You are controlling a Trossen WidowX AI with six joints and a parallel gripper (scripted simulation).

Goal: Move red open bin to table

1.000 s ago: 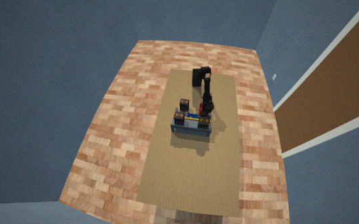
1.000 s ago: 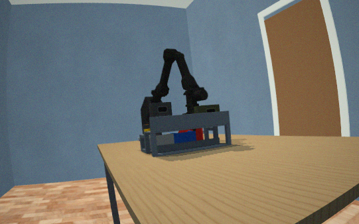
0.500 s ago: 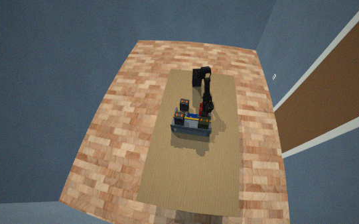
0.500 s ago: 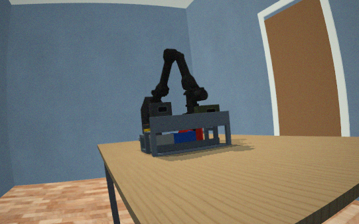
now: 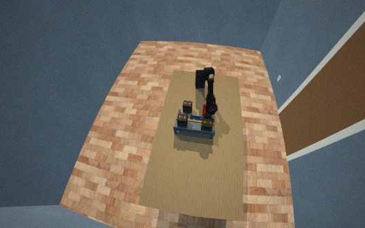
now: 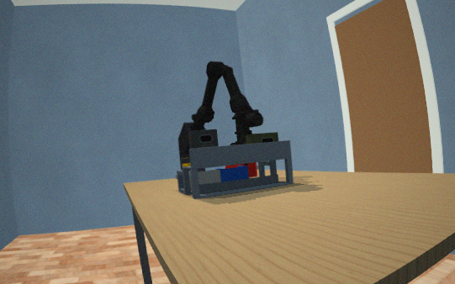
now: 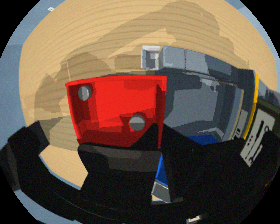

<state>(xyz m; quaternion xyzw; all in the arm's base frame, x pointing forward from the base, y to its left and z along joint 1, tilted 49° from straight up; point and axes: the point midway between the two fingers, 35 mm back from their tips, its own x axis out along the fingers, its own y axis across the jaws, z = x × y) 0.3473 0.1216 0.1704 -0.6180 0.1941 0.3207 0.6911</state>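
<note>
The red open bin (image 5: 204, 110) (image 6: 252, 170) (image 7: 116, 100) is at the robot's side of the grey shelf (image 5: 193, 132) (image 6: 240, 155) (image 7: 198, 62), partly outside its bay. In the wrist view it looks upright, with two round grey parts, one at the far left (image 7: 84, 93) and one nearer the fingers (image 7: 136, 122). My gripper (image 7: 157, 127) points down and is shut on the bin's near rim, at the bottom of the wrist view. The fingers hide much of that rim and the exact grip. Whether the bin's base touches anything is hidden.
A blue bin (image 6: 234, 173) and a grey bin (image 6: 209, 176) are in the shelf's lower level. A dark box (image 5: 182, 120) (image 6: 203, 138) and an olive box (image 5: 206, 124) (image 6: 261, 137) stand on top. Another dark box (image 5: 187, 106) stands behind. A yellow strip (image 7: 256, 95) runs along the shelf.
</note>
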